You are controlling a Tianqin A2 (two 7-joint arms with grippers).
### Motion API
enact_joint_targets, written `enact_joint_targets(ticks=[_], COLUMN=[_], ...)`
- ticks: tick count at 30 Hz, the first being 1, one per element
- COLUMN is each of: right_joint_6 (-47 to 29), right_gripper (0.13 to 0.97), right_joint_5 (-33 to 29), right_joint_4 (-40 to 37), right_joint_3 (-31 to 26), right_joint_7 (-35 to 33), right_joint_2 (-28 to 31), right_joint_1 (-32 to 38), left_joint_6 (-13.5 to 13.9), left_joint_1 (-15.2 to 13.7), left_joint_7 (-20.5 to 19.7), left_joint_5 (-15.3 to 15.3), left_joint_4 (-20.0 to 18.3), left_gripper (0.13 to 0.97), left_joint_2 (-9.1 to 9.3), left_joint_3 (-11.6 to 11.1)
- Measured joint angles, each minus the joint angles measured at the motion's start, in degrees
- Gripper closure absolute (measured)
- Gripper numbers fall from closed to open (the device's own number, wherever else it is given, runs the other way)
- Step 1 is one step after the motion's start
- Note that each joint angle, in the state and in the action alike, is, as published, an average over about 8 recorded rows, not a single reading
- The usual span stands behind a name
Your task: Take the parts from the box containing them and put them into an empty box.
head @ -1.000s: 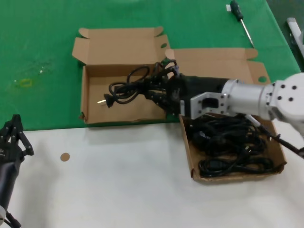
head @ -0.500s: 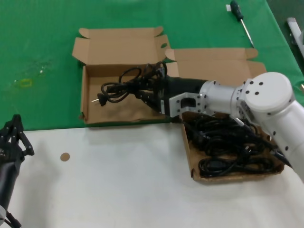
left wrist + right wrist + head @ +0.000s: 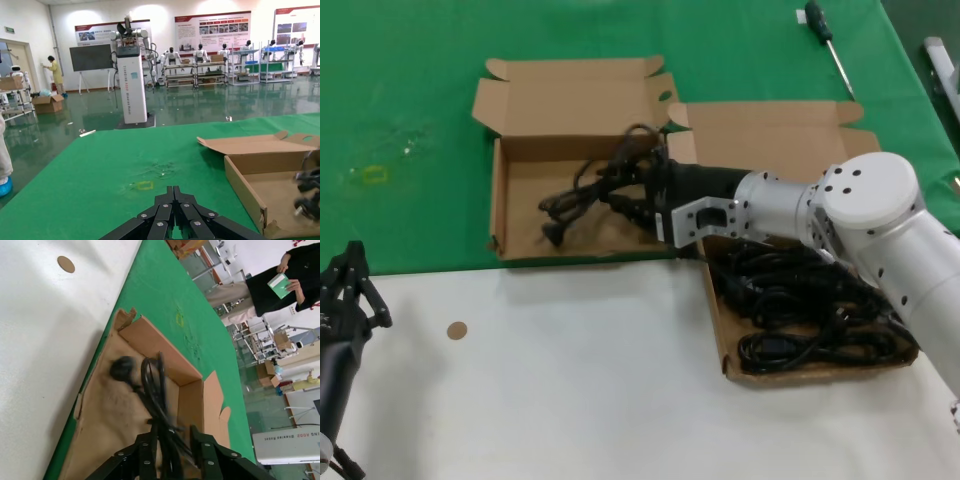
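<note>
Over the narrower box, the right gripper pinches one power cord low, so the loops can settle inside. Remaining cords lie in the wider box. The left gripper, fingers pressed together, waits near the table edge.

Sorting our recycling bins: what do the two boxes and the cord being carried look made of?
Both boxes, the left one and the right one, look like plain brown matte corrugated cardboard with folded flaps. The cord, in the right hand, appears to be black rubbery or plastic sheathing, slightly glossy; metal inside cannot be seen.
</note>
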Motion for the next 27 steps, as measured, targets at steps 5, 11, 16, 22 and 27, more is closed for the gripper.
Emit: enact_joint_targets(ticks=[5,11,16,22,27], right_joint_6=[-0.1,-0.2,-0.4,-0.6,-0.7], right_gripper=[0.806,0.724,0.652,0.495,0.442], right_joint_5=[0.5,0.6,0.1,-1.3,-2.3], right_joint_4=[-0.8,-0.8,1.3,7.4,14.3], right_joint_3=[0.4,0.6,0.4,-0.4,-0.7], right_joint_7=[-1.2,-1.5,0.2,4.9,9.4], right_joint_2=[-0.5,-0.7,0.2,2.7,5.5], right_joint_1=[0.3,0.4,-0.1,-2.1,-4.6], left_joint_6=[0.0,0.0,0.0,0.0,0.0], left_joint_1=[0.0,0.0,0.0,0.0,0.0], left_joint_7=[0.0,0.0,0.0,0.0,0.0], left_joint_5=[0.0,0.0,0.0,0.0,0.0], left_joint_4=[0.0,0.0,0.0,0.0,0.0], left_gripper=[0.945,0.945,0.945,0.945,0.945], left_joint_2=[0.0,0.0,0.0,0.0,0.0], left_joint_3=[0.0,0.0,0.0,0.0,0.0])
